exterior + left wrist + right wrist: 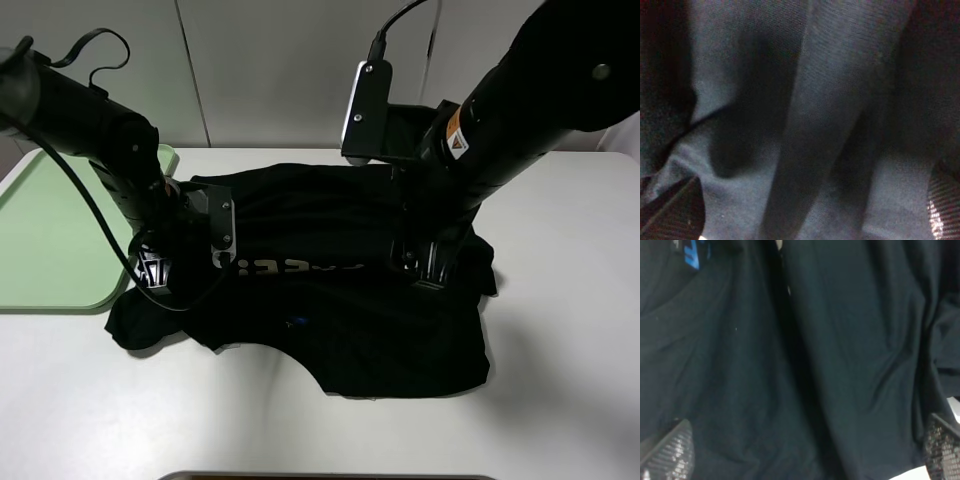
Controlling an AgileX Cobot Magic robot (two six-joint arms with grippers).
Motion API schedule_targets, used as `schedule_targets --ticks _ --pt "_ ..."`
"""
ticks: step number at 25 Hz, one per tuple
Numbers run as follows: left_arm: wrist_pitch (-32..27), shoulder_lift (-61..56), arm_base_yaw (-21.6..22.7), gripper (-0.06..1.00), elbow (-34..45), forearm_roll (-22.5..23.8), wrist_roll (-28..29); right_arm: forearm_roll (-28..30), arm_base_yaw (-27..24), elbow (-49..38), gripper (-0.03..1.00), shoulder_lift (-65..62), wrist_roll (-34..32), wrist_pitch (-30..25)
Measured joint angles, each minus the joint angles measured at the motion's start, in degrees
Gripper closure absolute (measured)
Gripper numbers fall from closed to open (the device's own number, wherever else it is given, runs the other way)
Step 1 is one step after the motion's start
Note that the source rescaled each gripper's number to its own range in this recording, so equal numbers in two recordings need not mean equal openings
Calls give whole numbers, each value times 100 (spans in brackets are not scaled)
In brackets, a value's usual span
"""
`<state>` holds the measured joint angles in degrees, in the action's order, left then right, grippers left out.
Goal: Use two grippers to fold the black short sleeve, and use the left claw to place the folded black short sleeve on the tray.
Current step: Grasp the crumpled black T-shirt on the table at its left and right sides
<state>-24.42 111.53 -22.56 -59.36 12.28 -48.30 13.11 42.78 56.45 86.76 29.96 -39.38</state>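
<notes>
The shirt [340, 310] lies crumpled on the white table [560, 400], just beside the green tray [40, 230]. The left claw [155, 270] and the right claw [425, 265] hang above it. Both claws are spread wide, gripping nothing.

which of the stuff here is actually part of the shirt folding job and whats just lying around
Part of the job: black short sleeve; tray; left gripper; right gripper, both above the shirt.

Just there: white table under everything; dark strip at the high view's lower edge, too little showing to identify.
</notes>
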Motion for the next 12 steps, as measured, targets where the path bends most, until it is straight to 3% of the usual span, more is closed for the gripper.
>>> schedule_targets --ticks 12 --pt "56 0 6 9 0 0 0 522 -792 0 -3 1139 483 203"
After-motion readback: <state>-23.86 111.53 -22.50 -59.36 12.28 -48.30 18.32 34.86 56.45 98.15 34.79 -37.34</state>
